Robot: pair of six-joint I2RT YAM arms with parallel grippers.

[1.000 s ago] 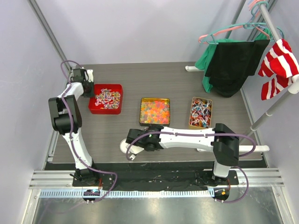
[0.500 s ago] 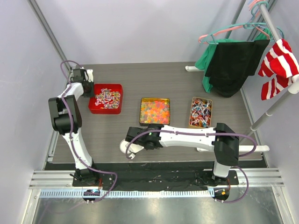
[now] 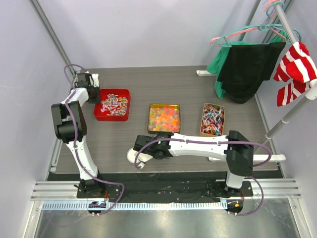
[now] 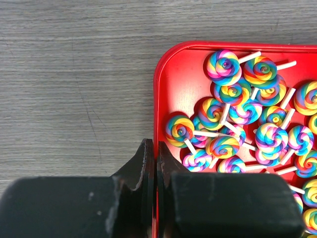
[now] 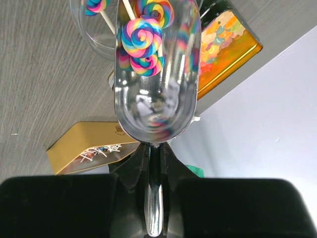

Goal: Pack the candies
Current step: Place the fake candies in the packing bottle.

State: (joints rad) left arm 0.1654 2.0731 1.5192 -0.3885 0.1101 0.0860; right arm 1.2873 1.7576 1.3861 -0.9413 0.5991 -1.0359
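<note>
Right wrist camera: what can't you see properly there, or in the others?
Right wrist view: clear cup, cut by the top edge, partly behind the scoop.
Left wrist view: red tray, running past the right edge and under the left gripper.
Top view: sweets in the right gold tin, too small to name.

No words, numbers or brand marks can be read anywhere. The candies (image 4: 223, 67) carry only coloured swirls. The red tray (image 4: 183, 84) near the table's left edge and the metal scoop (image 5: 156, 99) are both plain. A gold tin (image 5: 230, 42) shows bright gummy sweets inside it. Another gold tin (image 5: 81, 144) bears a small dark mark, perhaps a logo, too tiny to make out.
</note>
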